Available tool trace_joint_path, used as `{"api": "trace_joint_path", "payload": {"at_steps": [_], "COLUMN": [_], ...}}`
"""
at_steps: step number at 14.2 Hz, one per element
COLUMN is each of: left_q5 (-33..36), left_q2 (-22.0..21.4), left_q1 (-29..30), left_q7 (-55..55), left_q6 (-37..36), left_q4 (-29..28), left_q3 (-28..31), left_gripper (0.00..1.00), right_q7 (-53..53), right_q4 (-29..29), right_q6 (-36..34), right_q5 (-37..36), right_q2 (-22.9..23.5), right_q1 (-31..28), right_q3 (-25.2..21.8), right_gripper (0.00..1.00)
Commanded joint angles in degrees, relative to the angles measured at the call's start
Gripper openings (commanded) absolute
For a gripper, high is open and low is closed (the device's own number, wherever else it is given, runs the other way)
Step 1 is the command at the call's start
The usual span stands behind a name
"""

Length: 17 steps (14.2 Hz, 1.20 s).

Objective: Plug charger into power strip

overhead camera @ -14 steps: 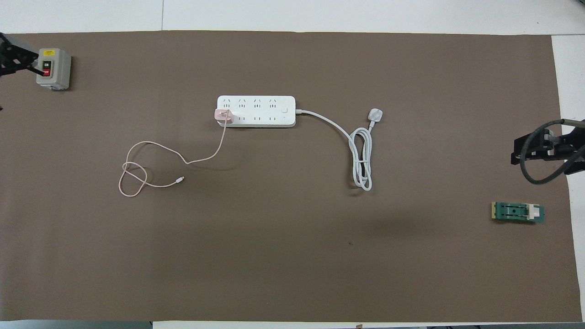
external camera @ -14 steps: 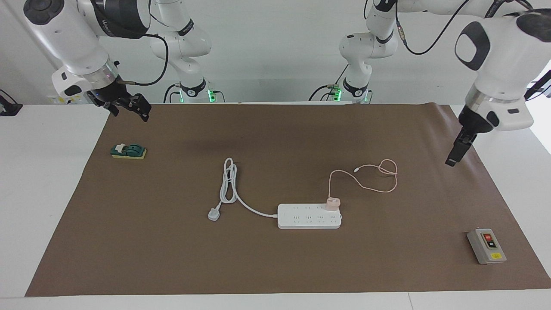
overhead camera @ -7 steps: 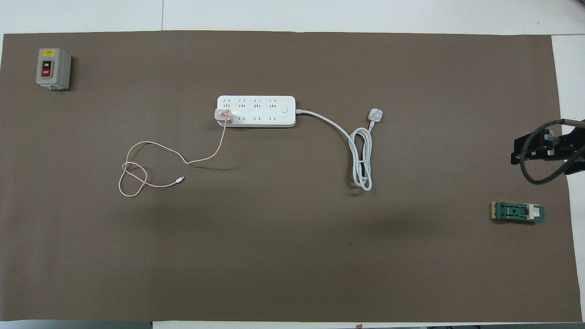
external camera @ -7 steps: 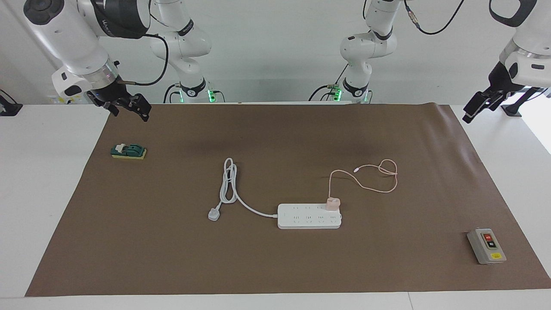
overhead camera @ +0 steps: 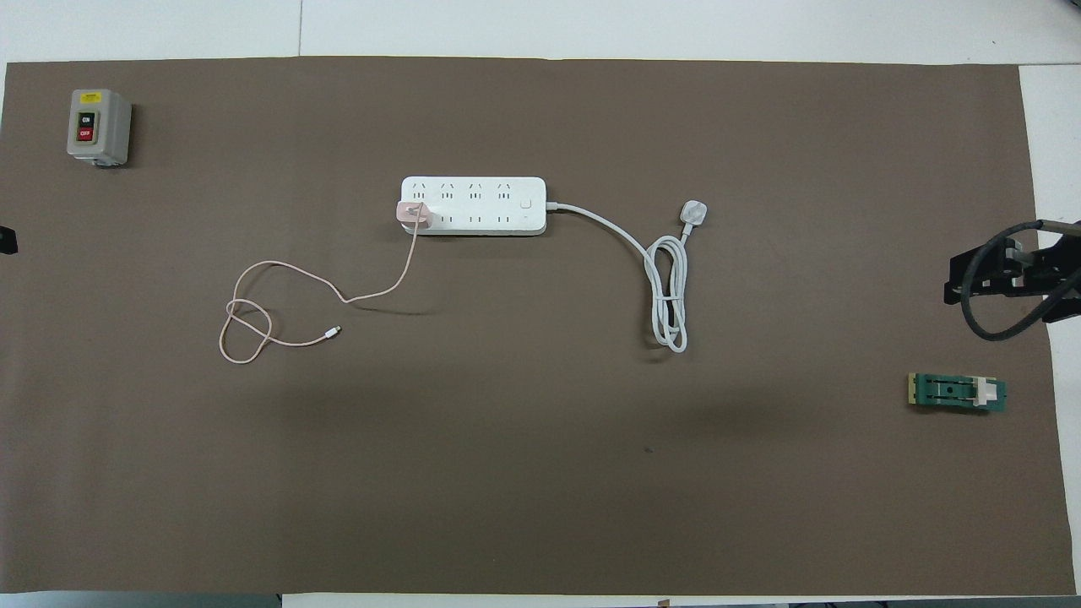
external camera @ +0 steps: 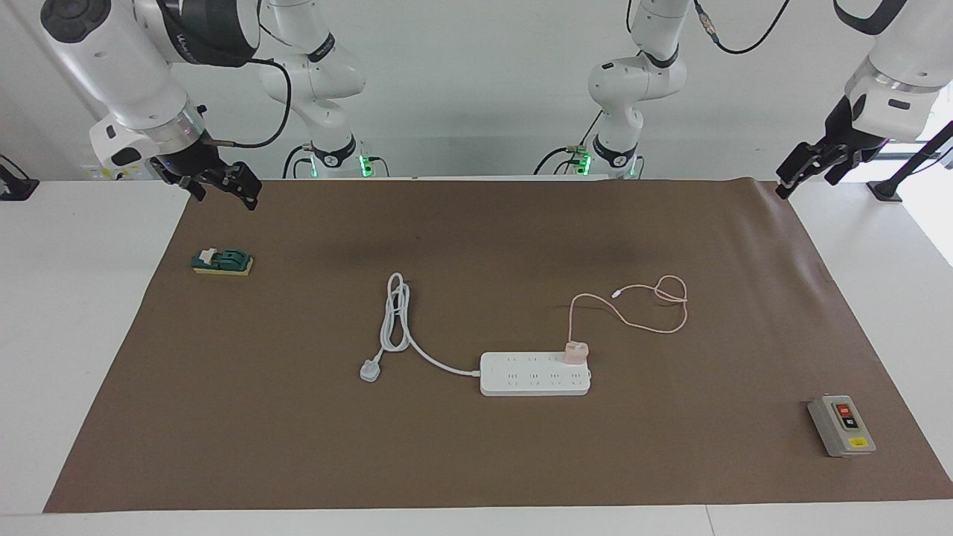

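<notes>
The pale-pink charger (external camera: 575, 351) stands on the white power strip (external camera: 521, 380), plugged in at the strip's end toward the left arm. It also shows in the overhead view (overhead camera: 413, 213) on the power strip (overhead camera: 481, 205). Its thin pink cable (external camera: 655, 305) lies looped on the mat, nearer to the robots. My left gripper (external camera: 808, 175) is open and empty, raised at the middle of the mat's left-arm edge. My right gripper (external camera: 227, 195) is open and empty, and waits raised over the mat's edge at the right arm's end.
The strip's thick white cord and plug (external camera: 370, 370) lie coiled toward the right arm's end. A grey box with red and black buttons (external camera: 841, 426) sits at the left arm's end. A green switch block (external camera: 222, 261) lies under the right gripper's side.
My left arm has lifted and drawn back from over the mat's left-arm end to the middle of that end's edge, nearly leaving the overhead view. The right arm, charger and strip have not moved.
</notes>
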Motion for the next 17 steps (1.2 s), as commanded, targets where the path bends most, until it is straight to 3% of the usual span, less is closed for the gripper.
{"api": "trace_joint_path", "payload": {"at_steps": [1,6,17], "left_q5": [-2.32,-2.32,-3.38], "left_q2": [-5.33,-6.04,-5.95], "left_q1": [-1.06,-3.71,-3.71], "left_q7": [1.58,1.4,7.12], "left_q6": [4.21,9.3,11.51], "left_q4": [-8.88,-14.77,-15.22], "left_q3": [-1.18,-3.82,-4.35], "left_gripper": [1.0,1.0,1.0], "right_q7": [-1.27,-1.27,-1.27], "right_q4": [-0.74,-0.74,-0.74], "right_q6": [0.56,0.56,0.56], "right_q5": [0.86,0.86,0.86], "right_q2": [-0.78,-0.87,-0.87], "right_q1": [-0.81,-0.81,-0.81], "right_q3": [0.3,0.3,0.3], "right_gripper": [1.0,1.0,1.0]}}
